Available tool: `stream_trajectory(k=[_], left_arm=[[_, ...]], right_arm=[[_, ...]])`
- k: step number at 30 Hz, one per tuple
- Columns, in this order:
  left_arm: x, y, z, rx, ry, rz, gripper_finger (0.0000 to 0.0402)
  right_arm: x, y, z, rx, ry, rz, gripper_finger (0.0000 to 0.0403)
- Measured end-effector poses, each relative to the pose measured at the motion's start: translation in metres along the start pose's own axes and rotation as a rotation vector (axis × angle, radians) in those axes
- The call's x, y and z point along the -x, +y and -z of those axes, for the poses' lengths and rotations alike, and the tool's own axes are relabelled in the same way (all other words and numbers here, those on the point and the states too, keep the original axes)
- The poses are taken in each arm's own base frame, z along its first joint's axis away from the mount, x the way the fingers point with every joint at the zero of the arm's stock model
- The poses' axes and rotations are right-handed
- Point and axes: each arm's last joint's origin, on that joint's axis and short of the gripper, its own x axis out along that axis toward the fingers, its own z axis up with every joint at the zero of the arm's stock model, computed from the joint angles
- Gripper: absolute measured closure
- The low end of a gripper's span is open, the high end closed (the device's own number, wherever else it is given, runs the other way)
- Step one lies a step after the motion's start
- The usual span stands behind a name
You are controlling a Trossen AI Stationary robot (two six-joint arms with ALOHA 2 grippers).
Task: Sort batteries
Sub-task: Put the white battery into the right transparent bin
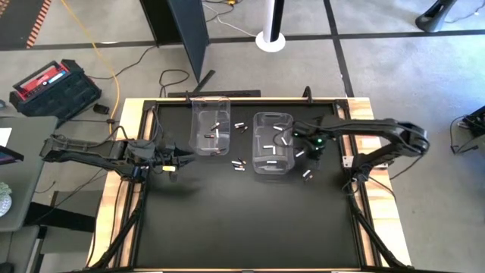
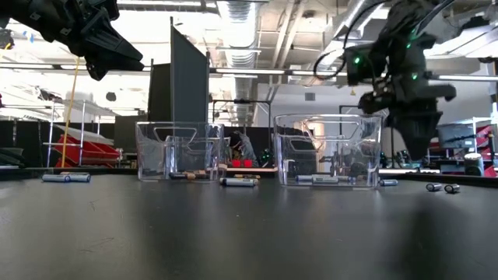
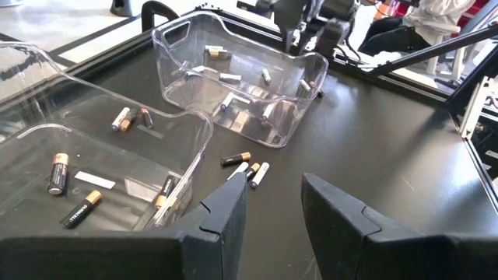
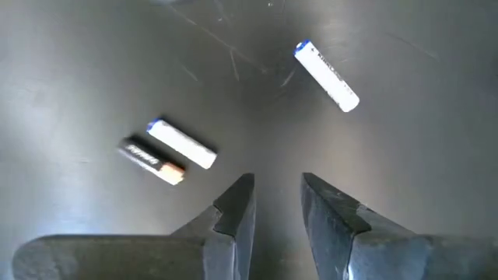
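Two clear bins stand mid-table. The left bin (image 1: 211, 125) (image 3: 93, 167) holds dark, copper-ended batteries; the right bin (image 1: 273, 142) (image 3: 241, 78) holds white ones. Loose batteries lie on the black mat between the bins (image 1: 239, 163) (image 3: 247, 169) and right of the right bin (image 1: 307, 176). My right gripper (image 4: 276, 194) (image 1: 311, 148) hangs open above the mat just right of the right bin, pointing down. Below it lie a white battery (image 4: 327, 75), a second white one (image 4: 181, 144) and a dark one (image 4: 152, 159). My left gripper (image 3: 272, 210) (image 1: 178, 161) is open, raised left of the left bin.
The black mat has a raised frame (image 1: 227, 98) along its far edge. Wide bare mat lies toward the near edge (image 1: 242, 220). In the low view a white battery (image 2: 66, 177) lies left of the bins and others (image 2: 442, 187) lie right of them.
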Motion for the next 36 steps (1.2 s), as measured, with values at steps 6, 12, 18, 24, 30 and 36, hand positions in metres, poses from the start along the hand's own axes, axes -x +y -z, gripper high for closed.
stream_trajectory(k=[6,12,18,24,30,36], left_arm=[[0.0,0.0,0.0,0.0,0.0,0.0,0.0283],[0.0,0.0,0.0,0.0,0.0,0.0,0.0283],[0.0,0.0,0.0,-0.001,0.001,0.0,0.0283],[0.0,0.0,0.0,-0.001,0.001,0.0,0.0283],[0.0,0.0,0.0,-0.001,0.001,-0.001,0.0283],[0.0,0.0,0.0,-0.001,0.001,-0.001,0.0283]], right_arm=[[-0.017,-0.003,-0.013,0.047,0.021,0.01,0.0279],[-0.009,-0.005,-0.022,0.053,-0.039,0.024,0.0279],[0.002,-0.01,-0.014,-0.01,-0.017,0.066,0.0279],[-0.002,-0.02,-0.005,-0.069,0.095,0.078,0.0279],[-0.021,-0.024,-0.01,-0.073,0.21,0.053,0.028],[-0.037,-0.026,-0.017,-0.085,0.275,0.041,0.028]])
